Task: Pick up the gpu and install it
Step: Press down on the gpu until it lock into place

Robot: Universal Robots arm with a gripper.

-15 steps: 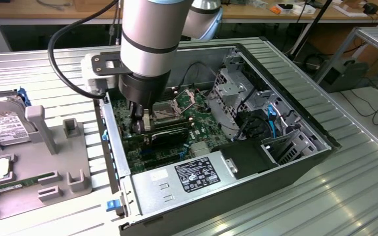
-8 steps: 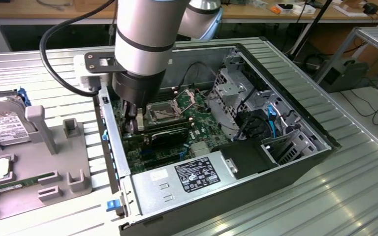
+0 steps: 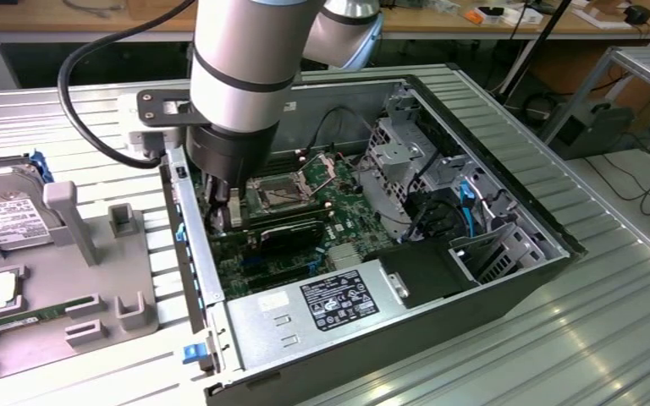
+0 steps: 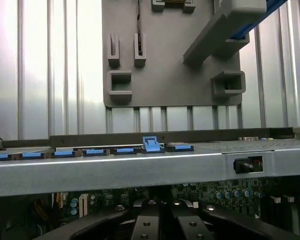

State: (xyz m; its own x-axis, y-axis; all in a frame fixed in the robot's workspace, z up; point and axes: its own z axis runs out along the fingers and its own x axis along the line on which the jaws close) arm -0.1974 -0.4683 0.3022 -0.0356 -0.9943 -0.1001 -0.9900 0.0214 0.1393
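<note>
Ribbed metal tabletop (image 3: 596,321) carries an open PC case (image 3: 506,169) beside a grey parts tray (image 3: 99,279) with a hard drive (image 3: 3,207). Inside the case the gripper (image 3: 229,222) is closed – its fingers (image 4: 150,220) together, low over the motherboard (image 3: 325,173). Just beside it the gpu (image 3: 291,230) sits in the board, lying across it.

Ribbed table (image 3: 596,338) looks like bright metal; gray tray (image 3: 99,254) matt, probably plastic.

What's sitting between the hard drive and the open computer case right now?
In the exterior view, part of the grey fixture tray with its upright posts lies between the hard drive and the computer case.
</note>
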